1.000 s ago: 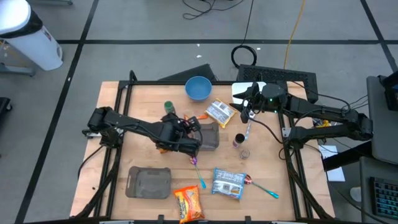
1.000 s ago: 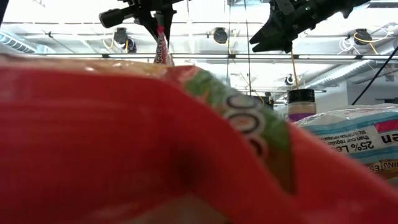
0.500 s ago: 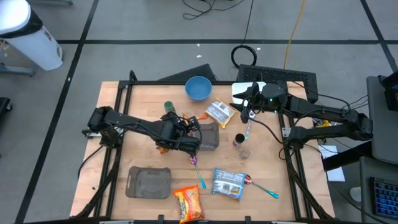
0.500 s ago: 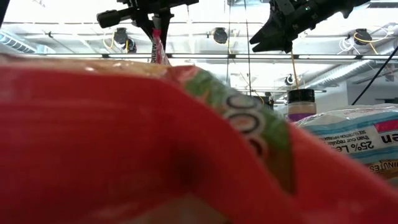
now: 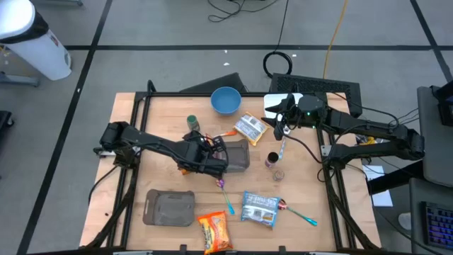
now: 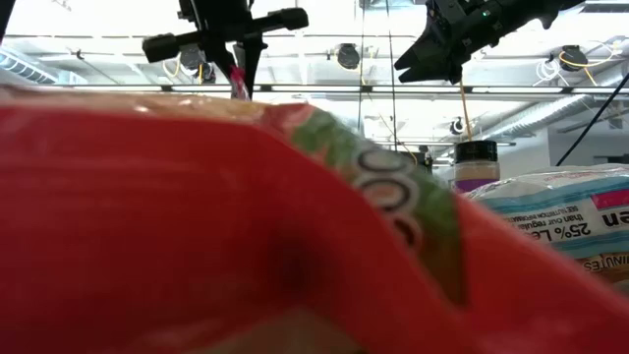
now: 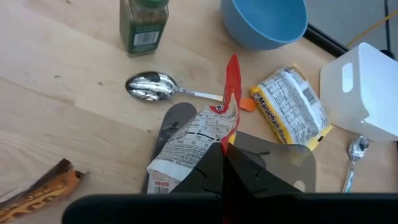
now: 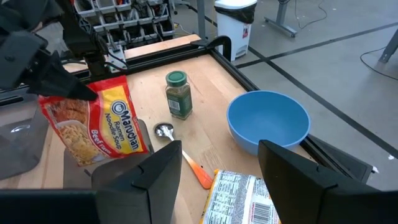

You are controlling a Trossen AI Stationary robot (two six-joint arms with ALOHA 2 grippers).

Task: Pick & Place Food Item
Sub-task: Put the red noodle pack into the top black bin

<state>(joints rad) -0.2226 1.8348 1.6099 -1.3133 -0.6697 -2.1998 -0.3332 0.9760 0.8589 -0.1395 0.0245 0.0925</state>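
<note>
Left gripper [image 7: 225, 163] clamped on the top edge of a red noodle packet [image 8: 93, 127], packet hanging clear of the table over the dark tray [image 5: 237, 157]. Right gripper [image 8: 217, 163] part open, empty, near the blue bowl [image 8: 268, 119].

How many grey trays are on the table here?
2. One grey tray lies at the table's front left. The other sits mid-table, below the left tool, which holds a ramen packet. None seems hidden.

Grey floor [image 5: 177, 28] crossed by dark lines surrounds the wooden table [image 5: 159, 117]; a white bin [image 5: 32, 39] stands at ten o'clock.
</note>
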